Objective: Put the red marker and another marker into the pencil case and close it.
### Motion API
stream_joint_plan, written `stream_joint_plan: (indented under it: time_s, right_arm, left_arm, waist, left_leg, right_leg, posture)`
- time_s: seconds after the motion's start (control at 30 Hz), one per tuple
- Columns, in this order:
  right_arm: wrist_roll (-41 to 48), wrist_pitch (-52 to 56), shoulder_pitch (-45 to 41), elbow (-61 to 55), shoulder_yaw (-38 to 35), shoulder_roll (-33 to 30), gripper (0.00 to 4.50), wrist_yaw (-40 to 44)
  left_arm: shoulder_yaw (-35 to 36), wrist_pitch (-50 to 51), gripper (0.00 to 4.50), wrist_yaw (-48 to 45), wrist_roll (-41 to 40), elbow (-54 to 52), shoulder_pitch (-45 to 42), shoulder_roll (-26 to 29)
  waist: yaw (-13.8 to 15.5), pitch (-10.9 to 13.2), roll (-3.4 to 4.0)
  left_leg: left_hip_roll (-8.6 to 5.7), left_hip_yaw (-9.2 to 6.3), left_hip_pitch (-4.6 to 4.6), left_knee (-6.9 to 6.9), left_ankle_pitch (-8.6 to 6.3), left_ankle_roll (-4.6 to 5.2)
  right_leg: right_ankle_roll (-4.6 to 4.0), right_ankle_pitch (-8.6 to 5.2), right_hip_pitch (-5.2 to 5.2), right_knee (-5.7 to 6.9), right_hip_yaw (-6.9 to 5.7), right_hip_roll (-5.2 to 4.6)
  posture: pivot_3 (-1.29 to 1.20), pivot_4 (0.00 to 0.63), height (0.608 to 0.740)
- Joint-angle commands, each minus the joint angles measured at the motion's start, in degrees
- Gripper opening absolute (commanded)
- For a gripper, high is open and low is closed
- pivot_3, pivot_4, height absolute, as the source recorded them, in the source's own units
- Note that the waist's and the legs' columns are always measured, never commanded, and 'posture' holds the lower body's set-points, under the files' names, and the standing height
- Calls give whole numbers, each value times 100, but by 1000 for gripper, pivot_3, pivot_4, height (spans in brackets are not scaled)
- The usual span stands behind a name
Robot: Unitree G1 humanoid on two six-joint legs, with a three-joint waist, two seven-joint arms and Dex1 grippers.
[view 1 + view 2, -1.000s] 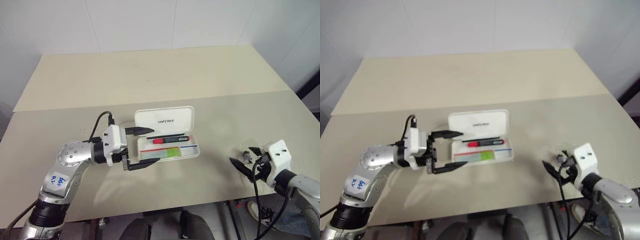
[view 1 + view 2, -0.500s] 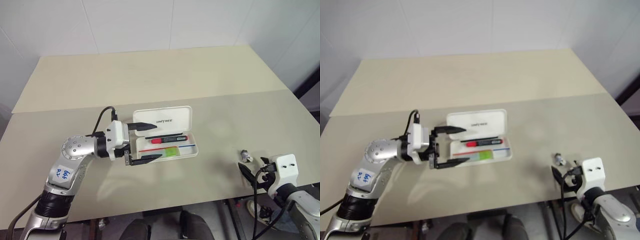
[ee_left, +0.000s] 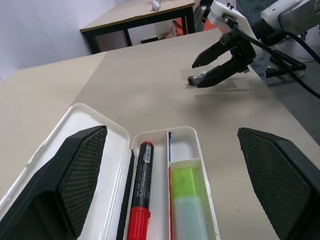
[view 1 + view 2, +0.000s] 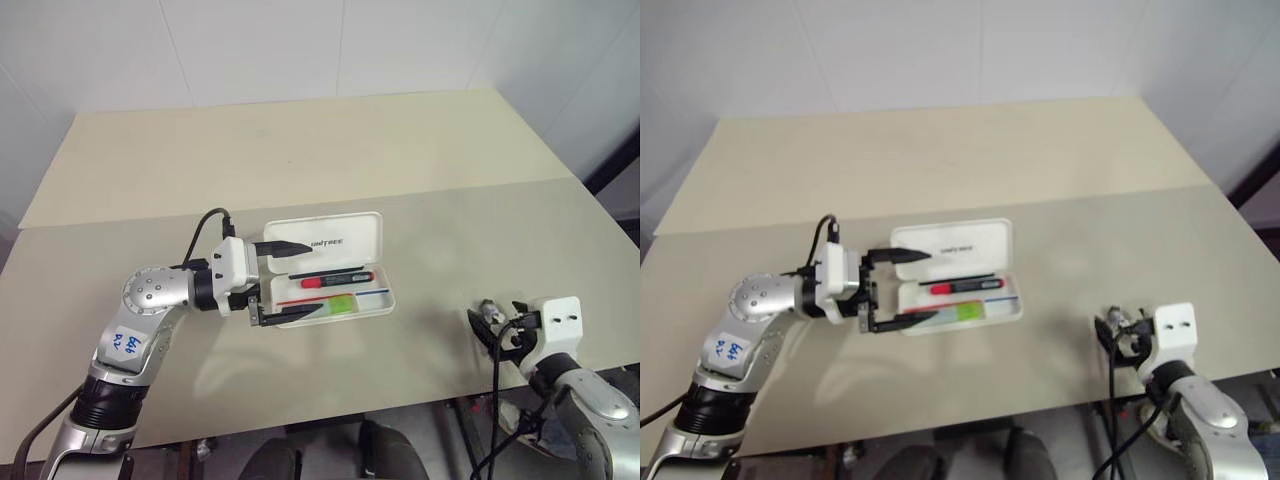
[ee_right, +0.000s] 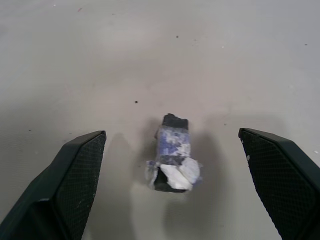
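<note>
White hard plastic, rounded at the corners: your pencil case (image 4: pixel 330 268) lies open on the matte beige table (image 4: pixel 300 150), the red marker (image 3: pixel 141 195) and the translucent lime marker (image 3: pixel 190 206) in its tray. Your left gripper (image 4: pixel 290 282) is spread wide at the case's end; the right gripper (image 5: pixel 175 195) gapes around a small crumpled scrap (image 5: pixel 172 161).

The left gripper (image 4: pixel 289 281) has edged right toward the pencil case (image 4: pixel 330 268): 1 second ago its far finger reached only just past the lid's left corner and its near finger tip stood at the tray's left end, and now both tips lie further in over the case. The right gripper (image 4: pixel 496 325) dropped toward the near edge of the table (image 4: pixel 300 140), then came back up beside the small dark object (image 4: pixel 488 311).
</note>
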Motion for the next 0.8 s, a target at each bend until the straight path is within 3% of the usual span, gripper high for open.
stream_joint_plan:
  time_s: [0.03,0.33,0.53,0.8]
  right_arm:
    - [-117,0,-26,-1,-52,-135,3916,-58]
    - [-253,56,-92,-39,-26,-272,608,-25]
    - [-347,-59,-319,80,60,-474,608,145]
    - [-558,-1096,-1106,694,834,-1438,608,1614]
  left_arm:
    - [124,-100,4500,62,12,-193,40,38]
    - [149,-98,4500,168,32,-325,203,47]
    - [171,-106,4500,218,49,-376,284,69]
    - [191,-112,4500,247,71,-422,359,123]
  waist:
    - [-17,0,0]
    - [-25,0,0]
    - [-37,0,0]
    - [-38,1,1]
  left_leg:
    - [0,0,0,0,0,0]
    - [2,0,0,1,0,0]
    - [0,3,1,2,0,0]
    - [2,5,2,-1,0,0]
  right_leg:
    - [0,0,0,0,0,0]
    - [0,0,0,0,1,1]
    - [0,0,1,-1,18,0]
    - [0,0,-2,-4,15,2]
  posture:
    - [0,150,740]
    - [0,150,740]
    - [0,150,740]
    - [0,150,740]
